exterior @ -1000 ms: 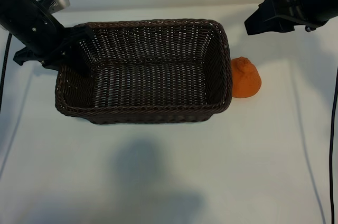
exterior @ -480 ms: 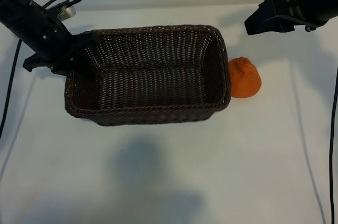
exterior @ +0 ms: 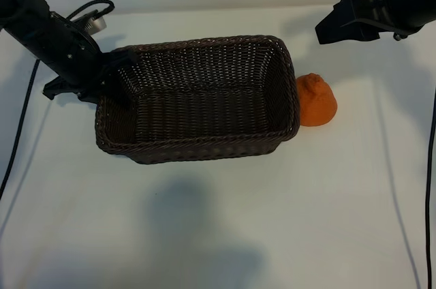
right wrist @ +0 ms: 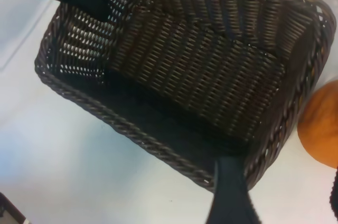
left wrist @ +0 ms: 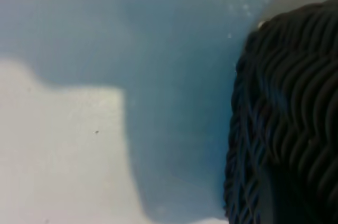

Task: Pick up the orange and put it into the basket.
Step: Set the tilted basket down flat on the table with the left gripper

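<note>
The orange (exterior: 317,101) sits on the white table, touching the right end of the dark brown wicker basket (exterior: 197,147). My left gripper (exterior: 112,74) is clamped over the basket's left end wall, shut on the wicker. The left wrist view shows only that woven basket wall (left wrist: 285,118) close up, beside bare table. My right gripper (exterior: 334,26) hangs open above and behind the orange, holding nothing. In the right wrist view the right gripper (right wrist: 282,203) hangs over the basket's rim (right wrist: 132,131), with the orange (right wrist: 322,129) at the frame's edge.
Black cables (exterior: 20,132) trail along the table's left side, and another cable (exterior: 430,166) runs along the right. White table (exterior: 225,221) lies open in front of the basket.
My left arm has moved to the right, taking the basket's left end with it. The basket's right end, the orange and the right arm have stayed put.
</note>
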### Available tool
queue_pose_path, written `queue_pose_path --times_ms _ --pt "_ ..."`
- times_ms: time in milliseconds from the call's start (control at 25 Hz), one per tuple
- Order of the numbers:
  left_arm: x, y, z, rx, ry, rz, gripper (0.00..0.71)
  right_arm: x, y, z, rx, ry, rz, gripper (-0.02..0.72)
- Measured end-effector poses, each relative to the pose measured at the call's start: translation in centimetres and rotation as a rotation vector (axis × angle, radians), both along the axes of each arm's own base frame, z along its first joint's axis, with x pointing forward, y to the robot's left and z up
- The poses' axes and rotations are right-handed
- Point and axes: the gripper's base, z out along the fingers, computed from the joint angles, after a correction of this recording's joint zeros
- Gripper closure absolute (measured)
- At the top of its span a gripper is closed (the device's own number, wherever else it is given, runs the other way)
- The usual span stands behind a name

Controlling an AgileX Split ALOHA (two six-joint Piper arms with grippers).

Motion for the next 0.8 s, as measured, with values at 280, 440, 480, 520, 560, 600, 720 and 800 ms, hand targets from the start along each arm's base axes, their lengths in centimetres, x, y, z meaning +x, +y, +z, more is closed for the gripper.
queue_pose_path --times_ms 280,440,480,520,560,600,720,800 --pt "-0.04 -0.78 -0.03 -0.001 -0.004 -0.012 0.561 0.01 0.00 0.00 0.000 -0.001 -0.001 0.256" --pt "-0.04 -0.78 -0.08 0.000 0.005 0.006 0.561 0.01 0.00 0.00 0.000 -0.001 -0.001 0.256" --pt "-0.04 -0.78 -0.08 0.000 0.007 0.010 0.561 0.01 0.00 0.00 0.000 -0.001 -0.001 0.256" --pt "-0.04 -0.78 -0.08 0.000 0.007 0.010 0.561 0.01 0.00 0.00 0.000 -0.001 -0.001 0.256" --pt "-0.04 -0.78 -0.08 0.000 0.007 0.010 0.561 0.01 0.00 0.00 0.000 -0.001 -0.001 0.256" --pt "-0.04 -0.78 -0.08 0.000 0.007 0.010 0.561 0.01 0.00 0.00 0.000 -0.001 -0.001 0.256" --pt "-0.04 -0.78 -0.08 0.001 0.007 0.011 0.561 0.01 0.00 0.00 0.000 -0.001 -0.001 0.256" --pt "-0.03 -0.77 -0.08 0.001 0.006 0.012 0.561 0.01 0.00 0.00 0.000 -0.001 -0.001 0.256"
